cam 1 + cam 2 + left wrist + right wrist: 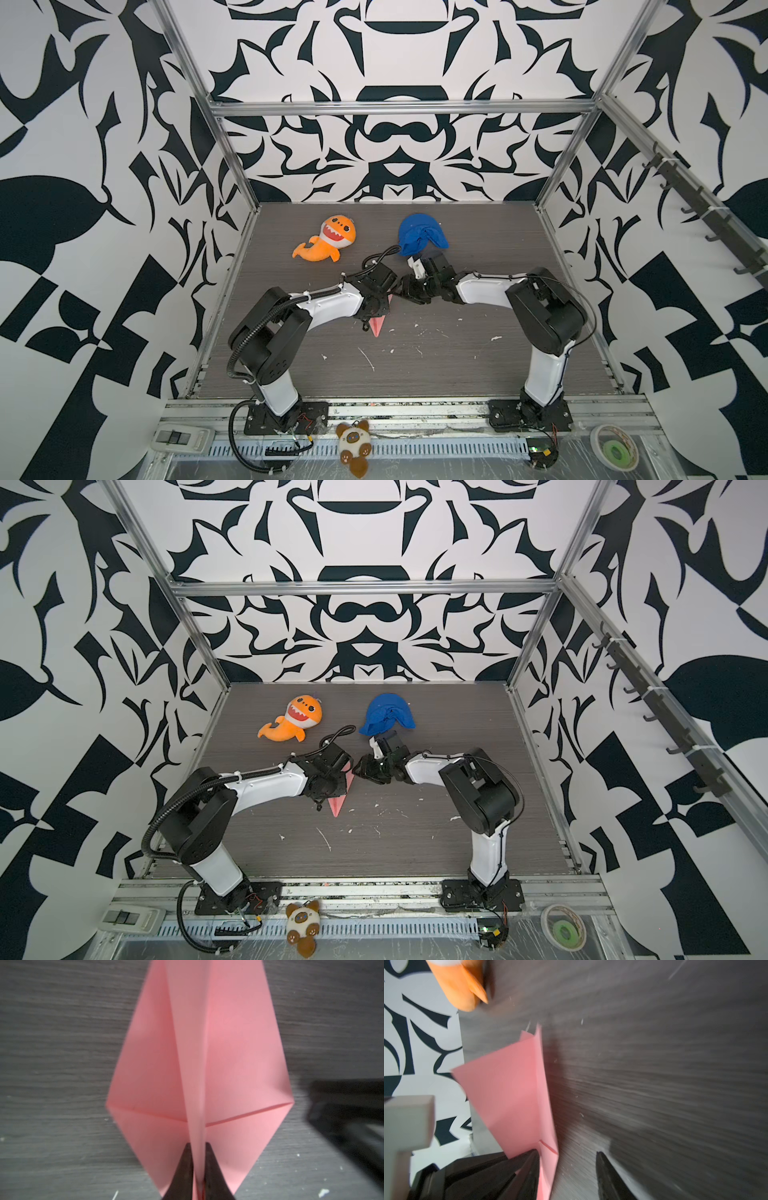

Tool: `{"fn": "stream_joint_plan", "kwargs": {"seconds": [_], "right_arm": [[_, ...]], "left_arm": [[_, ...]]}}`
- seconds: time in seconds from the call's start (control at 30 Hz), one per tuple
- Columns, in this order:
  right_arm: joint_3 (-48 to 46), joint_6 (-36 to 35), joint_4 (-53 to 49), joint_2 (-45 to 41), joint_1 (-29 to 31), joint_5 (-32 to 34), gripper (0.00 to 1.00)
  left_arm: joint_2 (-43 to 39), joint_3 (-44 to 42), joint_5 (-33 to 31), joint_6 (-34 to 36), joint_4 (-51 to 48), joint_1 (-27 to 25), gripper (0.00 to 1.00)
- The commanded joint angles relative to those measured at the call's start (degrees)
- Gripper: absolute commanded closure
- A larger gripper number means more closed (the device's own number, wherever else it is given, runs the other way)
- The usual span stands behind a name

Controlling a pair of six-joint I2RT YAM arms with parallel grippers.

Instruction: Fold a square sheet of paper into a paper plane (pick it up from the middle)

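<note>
Near the front rail lies a small brown and white plush toy point(353, 446). Further in, about the middle of the dark surface point(457, 365), is the pink paper plane point(239, 1053), with its sharp tip toward the front. The left tool point(197, 1148) is pinching its central ridge. The right tool point(568, 1159) is spread, and one finger is at the paper's edge. At the far side, the orange shark plush point(328, 239) and the blue cloth point(419, 235) lie apart.

paper plane point(197, 1053) cropped, table point(654, 1064) blurred
</note>
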Motion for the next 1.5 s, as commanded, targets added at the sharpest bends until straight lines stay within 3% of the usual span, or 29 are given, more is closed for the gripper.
{"fn": "stream_joint_plan", "kwargs": {"seconds": [0.0, 0.23, 0.83, 1.2, 1.47], "right_arm": [[-2.0, -2.8, -2.8, -6.7, -1.6, 8.4, 0.50], [-4.5, -5.4, -5.9, -11.9, -2.2, 16.5, 0.50], [-4.8, -4.5, -5.8, -10.8, -2.4, 15.4, 0.53], [-4.9, -4.2, -5.5, -11.0, -2.4, 15.2, 0.55], [-6.5, -4.4, -6.3, -15.0, -5.0, 19.1, 0.56]], "left_arm": [[-3.0, 1.1, -0.3, -0.4, -2.1, -0.2, 0.90], [-1.7, 0.8, 1.0, -0.9, -0.6, -0.9, 0.91], [4.8, 4.3, -1.4, -2.7, -5.6, -0.9, 0.80], [4.6, 6.1, -1.9, -2.2, -7.1, -0.9, 0.90], [3.7, 12.0, -3.6, 0.3, -8.3, -0.9, 0.92]]}}
